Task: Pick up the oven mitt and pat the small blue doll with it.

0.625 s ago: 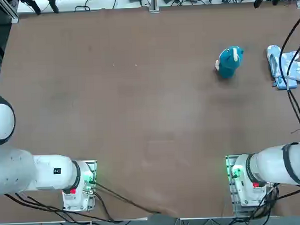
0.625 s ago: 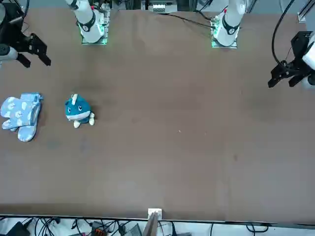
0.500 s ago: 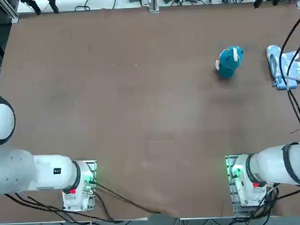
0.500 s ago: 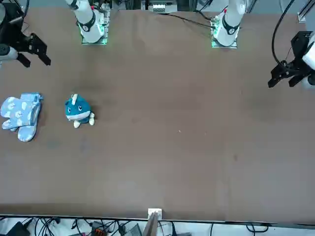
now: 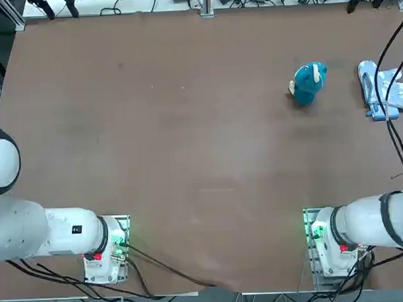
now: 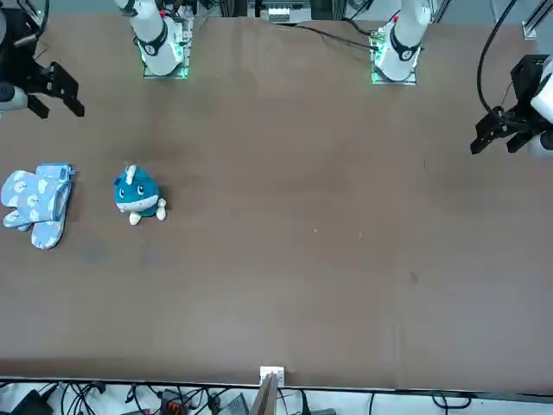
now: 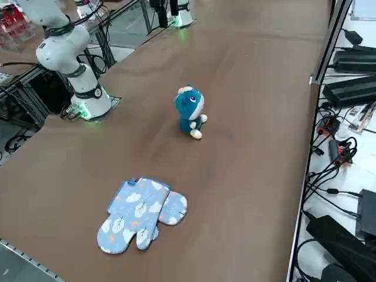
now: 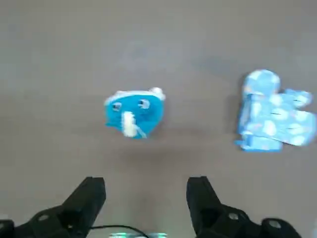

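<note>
The oven mitt point(image 5: 387, 90) point(image 6: 34, 203) point(image 7: 141, 214) point(image 8: 272, 116) is light blue with white cloud prints and lies flat near the table's right edge. The small blue doll point(image 5: 308, 83) point(image 6: 136, 194) point(image 7: 190, 111) point(image 8: 134, 111) stands upright a short way to the mitt's left. My right gripper point(image 6: 57, 102) point(image 8: 146, 191) hovers open above the table's right edge, on the robot's side of the mitt and touching neither object. Nothing is between its fingers.
The mitt lies close to the right table edge point(image 7: 35, 258). A black cable point(image 5: 384, 65) from my right arm hangs across the mitt in the top view. Power boxes and cables point(image 7: 346, 88) line the floor beyond the far table edge.
In the front view my right gripper has shifted very slightly to the left. The mitt and the doll have not moved.
</note>
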Controlling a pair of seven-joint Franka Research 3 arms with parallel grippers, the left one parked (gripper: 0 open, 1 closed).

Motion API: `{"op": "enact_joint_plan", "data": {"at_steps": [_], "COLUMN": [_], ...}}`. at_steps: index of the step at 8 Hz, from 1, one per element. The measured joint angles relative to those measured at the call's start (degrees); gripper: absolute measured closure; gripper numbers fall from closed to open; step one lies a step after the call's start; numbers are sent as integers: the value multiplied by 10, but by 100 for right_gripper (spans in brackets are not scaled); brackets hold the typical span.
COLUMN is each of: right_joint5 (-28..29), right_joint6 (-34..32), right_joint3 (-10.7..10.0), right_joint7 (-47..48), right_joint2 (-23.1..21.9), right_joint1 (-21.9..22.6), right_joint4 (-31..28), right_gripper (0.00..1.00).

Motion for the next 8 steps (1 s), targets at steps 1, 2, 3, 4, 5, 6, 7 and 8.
{"op": "enact_joint_plan", "data": {"at_steps": [1,2,3,4,5,6,7,8], "right_joint5": [-46,-90,-132,-170,-212,-248,-280,-313], "right_joint6": [-3,-2,6,23,52,102,171,245], "right_joint3": [-2,-4,-5,-6,-7,-7,-8,-8], "right_joint7": [2,2,2,2,2,2,2,2], "right_joint2": [17,39,63,86,108,125,137,147], "right_joint1": [-8,-22,-38,-53,-69,-91,-117,-147], "right_joint4": [-3,-7,-10,-14,-22,-40,-71,-106], "right_gripper": [0,0,0,0,0,0,0,0]}}
